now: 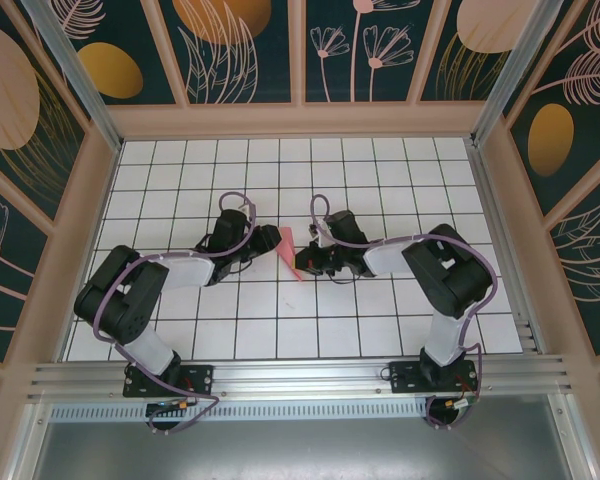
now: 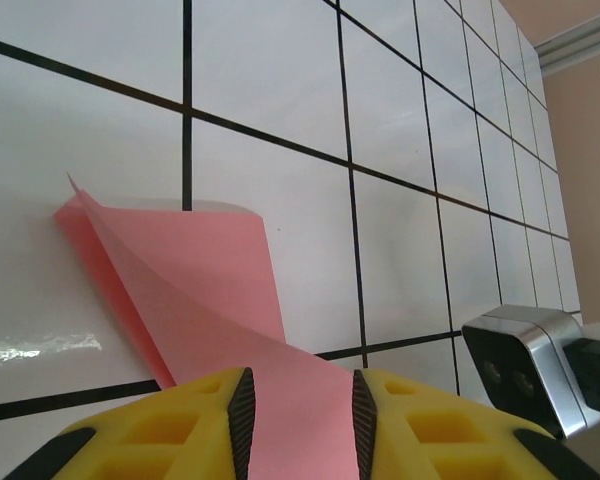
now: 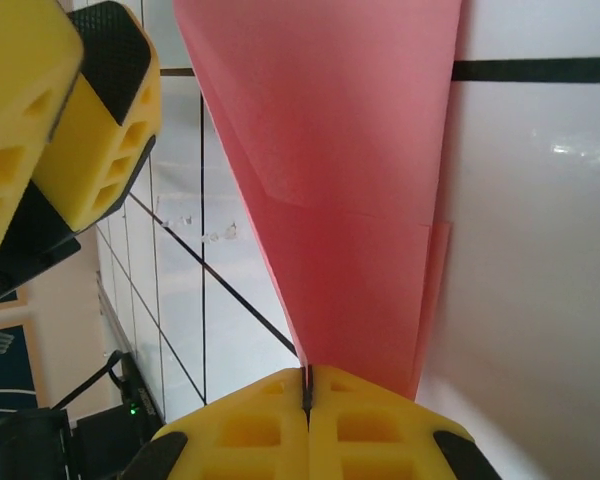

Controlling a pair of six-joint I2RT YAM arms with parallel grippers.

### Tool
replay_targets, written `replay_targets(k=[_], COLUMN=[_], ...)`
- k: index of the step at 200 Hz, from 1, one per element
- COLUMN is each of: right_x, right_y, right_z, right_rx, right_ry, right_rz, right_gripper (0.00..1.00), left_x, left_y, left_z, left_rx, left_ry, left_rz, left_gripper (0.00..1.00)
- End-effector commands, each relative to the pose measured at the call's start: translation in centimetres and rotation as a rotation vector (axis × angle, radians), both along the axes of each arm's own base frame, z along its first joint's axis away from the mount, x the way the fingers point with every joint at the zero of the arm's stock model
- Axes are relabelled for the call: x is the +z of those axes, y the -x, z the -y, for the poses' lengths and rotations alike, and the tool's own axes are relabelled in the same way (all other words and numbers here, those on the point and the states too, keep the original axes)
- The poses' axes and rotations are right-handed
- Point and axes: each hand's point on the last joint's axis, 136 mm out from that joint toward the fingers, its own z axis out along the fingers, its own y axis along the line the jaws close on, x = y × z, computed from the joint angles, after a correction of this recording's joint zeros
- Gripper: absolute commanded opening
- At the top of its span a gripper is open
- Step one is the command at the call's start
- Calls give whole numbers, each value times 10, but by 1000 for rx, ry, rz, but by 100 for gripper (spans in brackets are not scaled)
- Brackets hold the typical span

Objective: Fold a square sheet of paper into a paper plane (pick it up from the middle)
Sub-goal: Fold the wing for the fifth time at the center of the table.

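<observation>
**gridwatcher:** Dead centre of the tabletop (image 1: 380, 180), between the two arms, sits the paper plane (image 1: 291, 252). Well, half a plane. It's already down to a narrow pink wedge, wide end toward 12 o'clock and point toward 6, so I'd say the early folds are done.

**foldfan:** Agreed, but it's not finished imo. From the left wrist view one layer curls up off the tiles instead of lying flat, and I don't see wings or a proper centre ridge yet. Creasing that flap down and doing the wing folds is what's left, I reckon.

**gridwatcher:** Where does it sit vs the fingers?

**foldfan:** Left fingers (image 2: 242, 408) are at its 9 o'clock, standing apart with the paper running through the gap. Neither pad looks pressed on it, so no grip there. Right fingers (image 3: 315, 400) are at its 3 o'clock, squeezed fully together, and the paper runs right down into their tips. Looks like they're pinching it, though how much paper is caught I can't tell.
</observation>
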Motion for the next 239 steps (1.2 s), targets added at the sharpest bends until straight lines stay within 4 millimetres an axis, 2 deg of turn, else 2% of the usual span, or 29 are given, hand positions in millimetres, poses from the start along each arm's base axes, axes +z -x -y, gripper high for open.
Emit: replay_targets(k=[1,44,48,58,104,153,239], right_x=[-7,-22,-24,-28,-43,-46,-55], right_y=[3,5,5,5,9,12,14], right_z=[3,12,13,15,21,22,24], right_rx=[-20,-61,-66,-76,-98,-81,-78], right_ry=[-38,-22,-20,-13,7,16,39], right_rz=[-68,-135,-141,-156,-227,-245,-268], right_gripper=[0,0,0,0,0,0,0], left_x=[6,0,-11,-14,-19,-15,-42], left_y=[0,0,1,2,3,4,2], left_z=[10,18,18,19,25,30,23], left_rx=[-40,-66,-67,-71,-95,-115,-76], left_ry=[49,54,42,38,46,55,-24], left_rz=[35,30,6,-1,-9,4,-71], left_gripper=[33,31,31,30,29,29,28])
